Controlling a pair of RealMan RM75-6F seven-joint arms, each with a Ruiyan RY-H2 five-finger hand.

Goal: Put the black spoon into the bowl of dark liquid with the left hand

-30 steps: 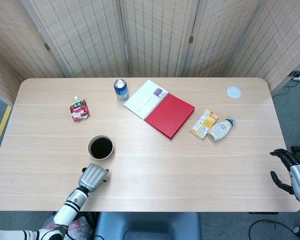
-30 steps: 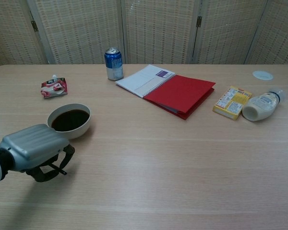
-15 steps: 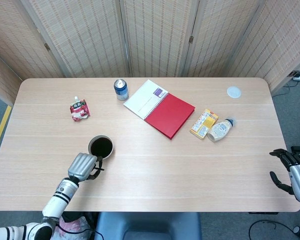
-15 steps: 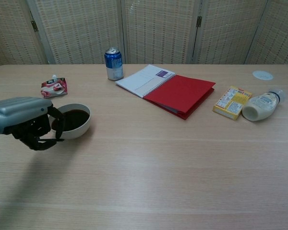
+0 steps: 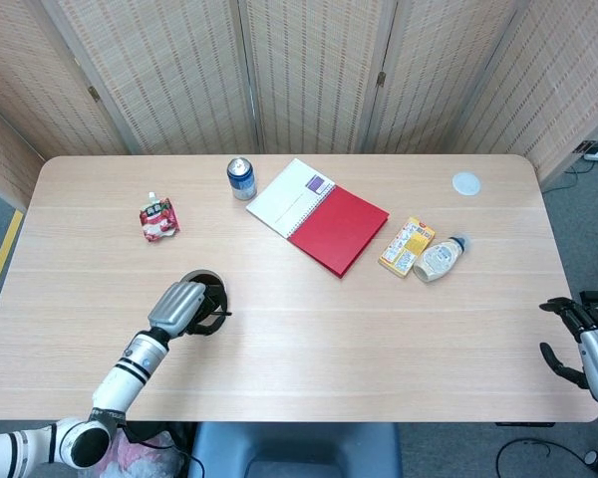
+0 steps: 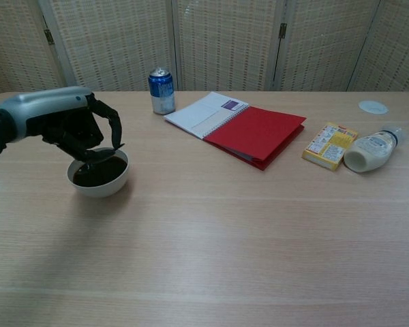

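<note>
Left hand (image 6: 75, 129) poised directly over bowl of dark liquid (image 6: 99, 173), fingers curled down and pinching black spoon (image 6: 103, 155). Spoon held low, its dark tip just above or at the liquid surface; actual contact not resolvable, black on black. From head view, left hand (image 5: 184, 307) covers most of the bowl (image 5: 207, 283), only part of the rim showing.

Right hand (image 5: 583, 344) at table's right edge, well apart from the work, fingers apart and curled loosely, holding nothing.

Handling judgement: spoon looks thin, stiff, light plastic; little grip force needed, prone to pivoting in a two-point pinch. Best held along the handle, away from the scoop end, so fingers stay dry. Bowl small, light-looking and fairly full; nudge to the rim likely to slop liquid. Gentle lowering and release advised, not a drop.

Elsewhere on table: red snack pouch (image 5: 158, 219) beyond the bowl, blue drink can (image 5: 241, 178), open red spiral notebook (image 5: 318, 215), yellow box (image 5: 407, 246) touching white bottle lying on its side (image 5: 439, 259), white lid (image 5: 465, 182) near far right corner.
</note>
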